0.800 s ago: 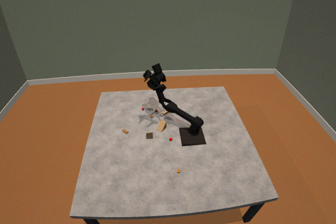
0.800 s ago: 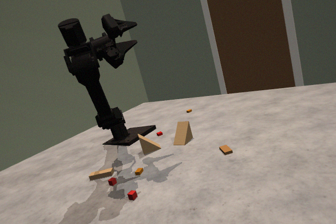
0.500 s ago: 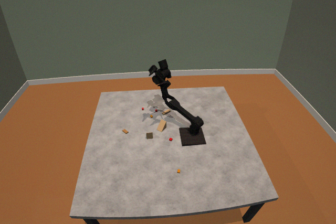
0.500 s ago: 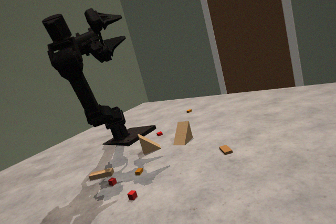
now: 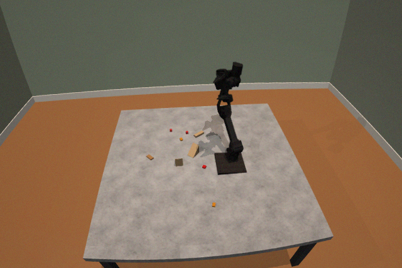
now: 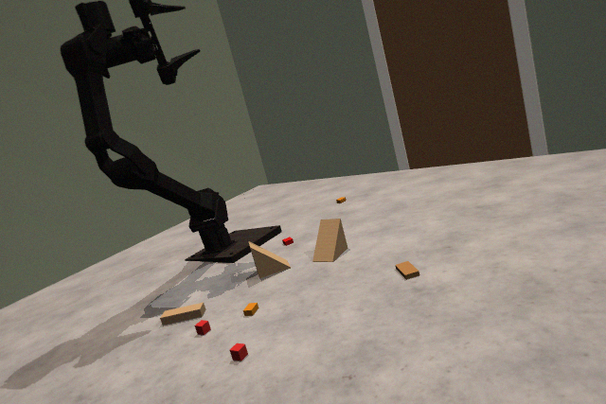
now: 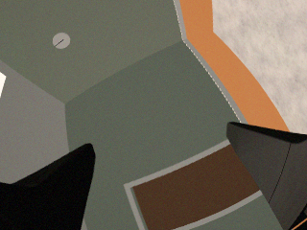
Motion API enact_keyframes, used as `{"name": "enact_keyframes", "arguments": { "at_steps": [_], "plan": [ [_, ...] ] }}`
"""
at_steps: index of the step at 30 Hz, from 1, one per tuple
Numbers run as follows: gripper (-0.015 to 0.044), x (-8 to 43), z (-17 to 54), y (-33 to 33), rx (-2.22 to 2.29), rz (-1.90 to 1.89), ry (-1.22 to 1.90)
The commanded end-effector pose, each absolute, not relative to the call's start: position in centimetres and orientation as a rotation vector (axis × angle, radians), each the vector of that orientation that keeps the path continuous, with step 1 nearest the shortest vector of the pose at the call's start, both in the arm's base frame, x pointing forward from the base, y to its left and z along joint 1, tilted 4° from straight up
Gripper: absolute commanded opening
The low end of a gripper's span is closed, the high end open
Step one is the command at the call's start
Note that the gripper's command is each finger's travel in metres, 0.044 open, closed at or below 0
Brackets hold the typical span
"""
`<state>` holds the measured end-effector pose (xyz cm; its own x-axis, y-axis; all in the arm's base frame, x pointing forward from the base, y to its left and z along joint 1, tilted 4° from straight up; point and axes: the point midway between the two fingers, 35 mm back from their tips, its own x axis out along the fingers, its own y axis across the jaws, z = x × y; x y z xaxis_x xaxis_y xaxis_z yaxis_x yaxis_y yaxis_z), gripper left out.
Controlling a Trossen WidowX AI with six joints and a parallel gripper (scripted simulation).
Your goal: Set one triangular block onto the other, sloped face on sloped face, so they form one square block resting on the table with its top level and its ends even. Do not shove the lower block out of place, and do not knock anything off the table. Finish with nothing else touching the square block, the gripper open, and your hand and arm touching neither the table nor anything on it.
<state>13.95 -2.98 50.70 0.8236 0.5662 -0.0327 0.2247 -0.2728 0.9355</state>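
Two tan triangular blocks stand apart on the table, each with its sloped face up. One triangular block (image 5: 193, 150) (image 6: 267, 262) is nearer the arm's base; the exterior view shows its triangular end. The other triangular block (image 5: 178, 162) (image 6: 327, 241) stands a short way off; its sloped face shows in the exterior view, and a dark face of it in the top view. My gripper (image 6: 191, 29) (image 7: 162, 140) is wide open and empty, high above the table and pointing sideways. Neither block shows in the wrist view.
The table (image 5: 156, 213) (image 6: 465, 331) also holds a light tan bar (image 5: 198, 134) (image 6: 183, 313), a brown flat piece (image 5: 149, 157) (image 6: 407, 269), and several small red and orange pieces. A red cube (image 5: 204, 166) (image 6: 287, 240) lies between the blocks and the arm's base plate (image 5: 223, 169).
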Motion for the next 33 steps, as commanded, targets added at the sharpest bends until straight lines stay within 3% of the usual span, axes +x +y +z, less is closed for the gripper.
{"name": "enact_keyframes", "arguments": {
  "at_steps": [1,9,20,26,33],
  "plan": [
    [0.044,12.9,50.5,2.2,1.699,0.276,0.547],
    [0.044,15.7,47.2,10.4,1.452,0.0,0.472],
    [0.044,23.1,40.2,14.4,1.221,-0.318,0.498],
    [0.044,29.7,32.4,13.5,1.09,-0.645,0.567],
    [0.044,35.2,22.1,8.1,0.983,-1.051,0.692]
  ]
}}
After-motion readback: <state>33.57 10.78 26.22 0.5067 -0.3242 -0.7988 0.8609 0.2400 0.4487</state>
